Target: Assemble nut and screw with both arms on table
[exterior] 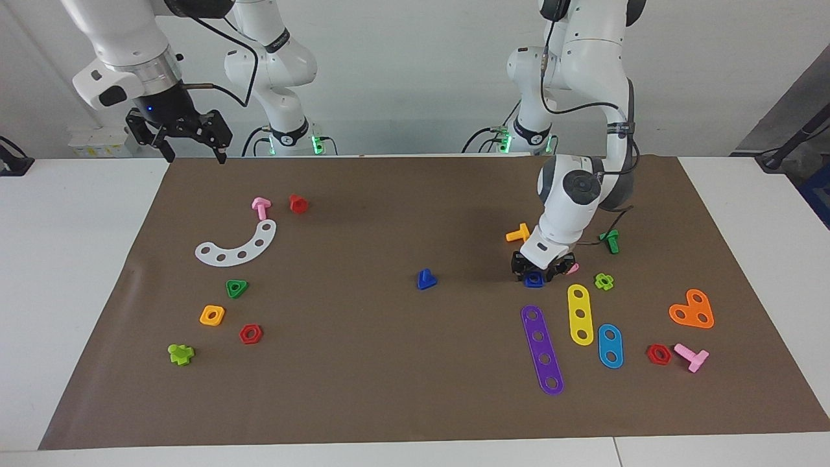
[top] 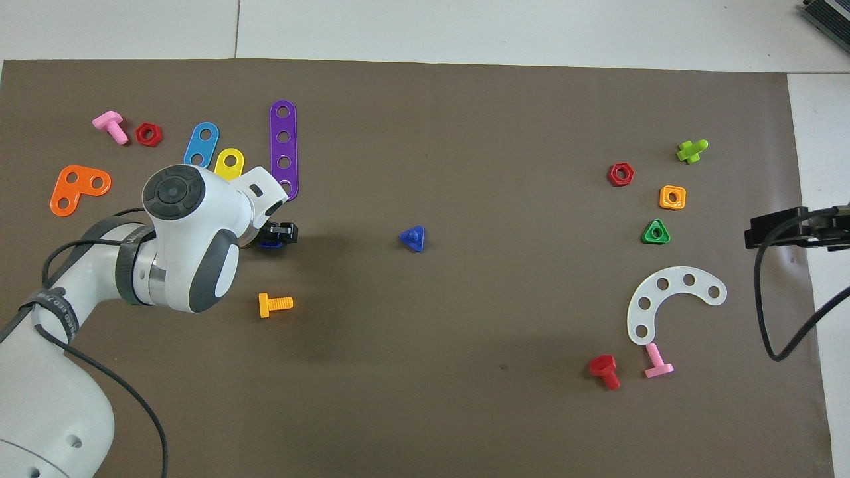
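The blue square nut (exterior: 533,280) lies on the brown mat (exterior: 363,389) toward the left arm's end of the table. My left gripper (exterior: 533,277) is down at the mat with its fingers still open around the nut. In the overhead view the nut (top: 269,243) shows only as a blue sliver under the left gripper (top: 275,238). The blue triangular-headed screw (exterior: 425,279) rests alone mid-mat, also in the overhead view (top: 413,238). My right gripper (exterior: 196,157) waits open, high over the mat's corner at the right arm's end, at the edge of the overhead view (top: 783,229).
Close around the left gripper lie an orange T-shaped screw (exterior: 519,232), a purple strip (exterior: 542,350), a yellow strip (exterior: 581,314) and a partly hidden pink piece (exterior: 573,267). A green triangular nut (exterior: 237,288) and an orange square nut (exterior: 212,315) lie toward the right arm's end.
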Robot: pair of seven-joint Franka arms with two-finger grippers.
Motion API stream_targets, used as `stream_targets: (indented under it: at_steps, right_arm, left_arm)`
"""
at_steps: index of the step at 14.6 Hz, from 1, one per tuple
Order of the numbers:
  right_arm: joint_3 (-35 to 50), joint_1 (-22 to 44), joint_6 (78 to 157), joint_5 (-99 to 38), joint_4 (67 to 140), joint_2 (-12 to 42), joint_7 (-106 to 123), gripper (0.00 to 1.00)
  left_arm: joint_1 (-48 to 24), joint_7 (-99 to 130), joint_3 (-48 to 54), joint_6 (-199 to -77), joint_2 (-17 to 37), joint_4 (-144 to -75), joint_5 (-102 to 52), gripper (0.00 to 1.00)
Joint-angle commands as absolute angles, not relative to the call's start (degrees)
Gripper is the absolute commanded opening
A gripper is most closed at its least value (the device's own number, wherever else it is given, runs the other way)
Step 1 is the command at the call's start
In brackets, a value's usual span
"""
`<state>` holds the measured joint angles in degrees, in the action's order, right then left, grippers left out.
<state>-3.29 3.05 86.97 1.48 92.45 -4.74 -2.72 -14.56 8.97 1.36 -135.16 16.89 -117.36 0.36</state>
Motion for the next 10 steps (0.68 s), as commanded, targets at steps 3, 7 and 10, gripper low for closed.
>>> stream_targets:
  at_steps: [3, 7, 10]
  right_arm:
    - [-2.72, 2.99, 86.22, 1.93, 92.28, -5.18, -1.41, 1.0]
    - [-2.72, 2.9, 86.22, 1.93, 92.28, -5.27, -1.41, 1.0]
    - [-2.64, 2.99, 86.22, 1.93, 92.2, -5.27, -1.41, 1.0]
  left_arm:
    - [-15.21, 10.28, 0.97, -134.65, 16.35, -117.24, 1.49, 0.73]
    - [-15.03, 10.28, 0.97, -135.0, 16.26, -117.69, 1.49, 0.69]
    - [-14.77, 10.2, 0.97, -135.0, 16.26, -117.77, 1.49, 0.63]
